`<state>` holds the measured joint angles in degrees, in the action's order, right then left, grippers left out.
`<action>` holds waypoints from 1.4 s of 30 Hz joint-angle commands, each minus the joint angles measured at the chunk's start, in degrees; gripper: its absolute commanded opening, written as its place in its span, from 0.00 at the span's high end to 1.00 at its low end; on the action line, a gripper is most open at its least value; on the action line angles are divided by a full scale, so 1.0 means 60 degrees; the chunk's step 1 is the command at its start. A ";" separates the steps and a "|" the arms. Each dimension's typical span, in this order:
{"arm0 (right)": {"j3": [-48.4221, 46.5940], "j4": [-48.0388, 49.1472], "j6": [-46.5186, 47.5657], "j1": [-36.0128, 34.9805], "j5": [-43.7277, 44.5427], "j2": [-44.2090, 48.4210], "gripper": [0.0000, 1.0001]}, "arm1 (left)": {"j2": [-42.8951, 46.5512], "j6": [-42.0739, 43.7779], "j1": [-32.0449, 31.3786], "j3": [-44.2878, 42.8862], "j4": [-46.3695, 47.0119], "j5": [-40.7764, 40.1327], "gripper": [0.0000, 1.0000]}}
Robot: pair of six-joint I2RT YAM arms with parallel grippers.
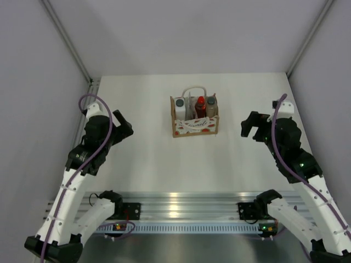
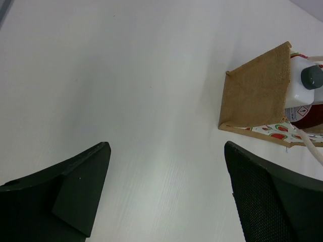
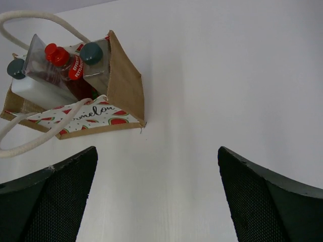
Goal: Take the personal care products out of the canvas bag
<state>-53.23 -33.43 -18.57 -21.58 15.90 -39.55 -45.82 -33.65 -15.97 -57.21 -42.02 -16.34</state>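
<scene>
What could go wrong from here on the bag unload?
1. The bottles stand packed tight in the canvas bag. Fingers may not fit between them and could knock a neighbour.
2. The white handles loop over the opening and could snag a finger.
3. The left gripper and right gripper are both open and clear of the bag, so nothing braces it. Pulling a bottle may lift or tip it.

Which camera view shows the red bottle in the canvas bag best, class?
The right wrist view: the red bottle shows cap, neck and label, close up. Top external gives only a small red top; left wrist catches a sliver behind the white bottle.
</scene>
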 commanded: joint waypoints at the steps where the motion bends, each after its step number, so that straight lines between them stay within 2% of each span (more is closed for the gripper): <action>1: -0.0034 0.0415 -0.0274 0.0111 0.0265 -0.0161 0.01 | 0.0094 -0.1113 -0.0020 -0.0294 0.0294 -0.0295 0.01; 7: 0.0010 0.0547 -0.0406 0.0126 0.0236 -0.0438 0.01 | -0.0608 -0.2403 -0.0020 -0.0207 0.1288 0.1226 0.01; 11: 0.0054 0.0781 -0.0436 0.0125 -0.0480 -0.0892 0.01 | -0.2010 -0.3355 -0.0063 0.0306 0.3030 0.3345 0.01; 15: -0.0166 0.0811 -0.0421 0.0111 -0.1403 -0.1449 0.01 | -0.3873 -0.3927 -0.0692 0.0074 0.4334 0.3499 0.01; 19: -0.0356 0.0957 -0.0275 0.0125 -0.2239 -0.1815 0.01 | -0.5777 -0.3694 -0.1074 -0.0671 0.5111 0.4099 0.01; 22: -0.0444 0.1031 -0.0071 0.0126 -0.2533 -0.1904 0.01 | -0.6834 -0.3489 -0.1279 -0.1171 0.5565 0.4378 0.07; 23: -0.0444 0.1031 -0.0026 0.0126 -0.2547 -0.1904 0.01 | -0.6980 -0.3431 -0.1352 -0.1231 0.5727 0.4349 0.09; 24: -0.0459 0.1031 0.0018 0.0111 -0.2562 -0.1919 0.01 | -0.7098 -0.3328 -0.1367 -0.1246 0.5888 0.4363 0.16; 26: -0.0459 0.1016 0.0121 0.0125 -0.2591 -0.1963 0.01 | -0.7289 -0.3269 -0.1382 -0.1290 0.6138 0.4349 0.18; 29: -0.0444 0.1031 0.0180 0.0111 -0.2592 -0.2021 0.00 | -0.7290 -0.3167 -0.1470 -0.1246 0.6300 0.4217 0.26; 37: -0.0590 0.1147 0.0180 0.0125 -0.3118 -0.2372 0.00 | -0.6426 -0.2712 -0.1645 -0.1158 0.6300 0.3588 0.27; 42: -0.0912 0.1455 0.0150 -0.0020 -0.3588 -0.2738 0.01 | -0.6543 -0.2712 -0.1719 -0.1232 0.6271 0.3748 0.33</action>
<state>-54.22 -31.27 -18.04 -21.61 -3.09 -54.87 -86.72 -50.70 -25.41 -62.26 -9.39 5.17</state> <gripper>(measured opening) 0.993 0.678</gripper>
